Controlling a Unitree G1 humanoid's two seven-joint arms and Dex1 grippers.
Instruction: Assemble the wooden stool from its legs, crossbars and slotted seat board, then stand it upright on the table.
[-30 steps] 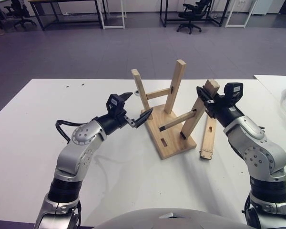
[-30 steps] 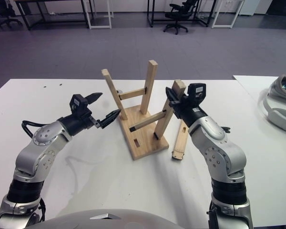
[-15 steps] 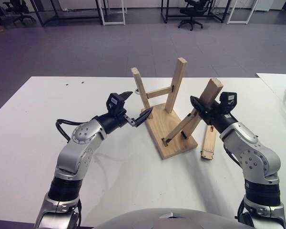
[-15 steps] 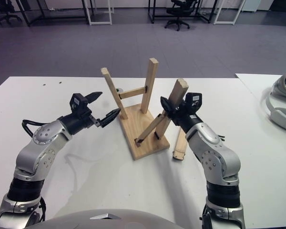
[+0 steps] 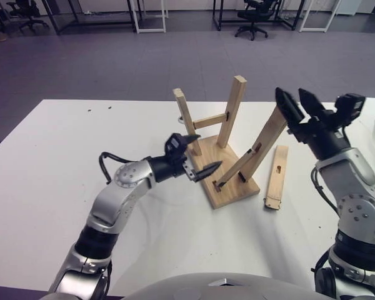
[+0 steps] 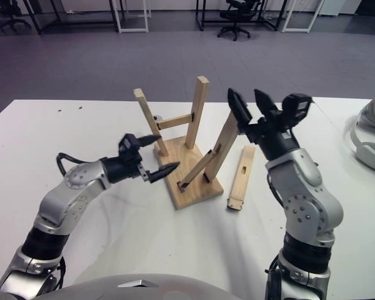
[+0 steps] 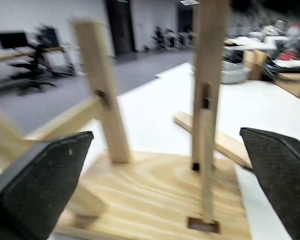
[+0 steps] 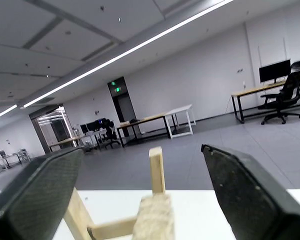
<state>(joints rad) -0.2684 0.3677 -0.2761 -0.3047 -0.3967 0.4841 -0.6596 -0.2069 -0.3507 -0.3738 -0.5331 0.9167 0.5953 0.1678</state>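
Released since the earlier frames, the leaning leg [image 5: 265, 140] is no longer being gripped. The right tool [image 5: 290, 95] has risen clear of it, and the left tool [image 5: 206, 151] has advanced toward the seat board [image 5: 228, 192].

Head view: the seat board is lying flat at centre frame on the white surface [image 5: 50, 156]. Two upright legs [image 5: 231, 112] are standing on it toward the upper centre, joined by a short rail [image 5: 209, 120]. The leaning leg is tilting toward the upper right, propped by its own crossbar [image 5: 234, 170], whose lower end is resting on the board. A loose leg [image 5: 276, 176] is lying flat just right of the board. The right tool is hovering spread open above the leaning leg's top, not touching it. The left tool is hanging spread open at the board's left edge, grasping nothing.

Left wrist view: both pads [image 7: 40, 180] are standing wide apart, framing the board. The crossbar's foot is sitting unseated just beside an open slot [image 7: 204, 225], a detail the head view is leaving unclear.

Right wrist view: the leaning leg [image 8: 152, 220] is presenting its top end between the parted fingers [image 8: 245, 200], confirming an alignment the head view is only suggesting.

Judgement: the wood is looking stiff, light and dry, so it should be gripping well. The propped leg is likely to topple at a nudge. Hold is best taken on its shaft above the crossbar joint.
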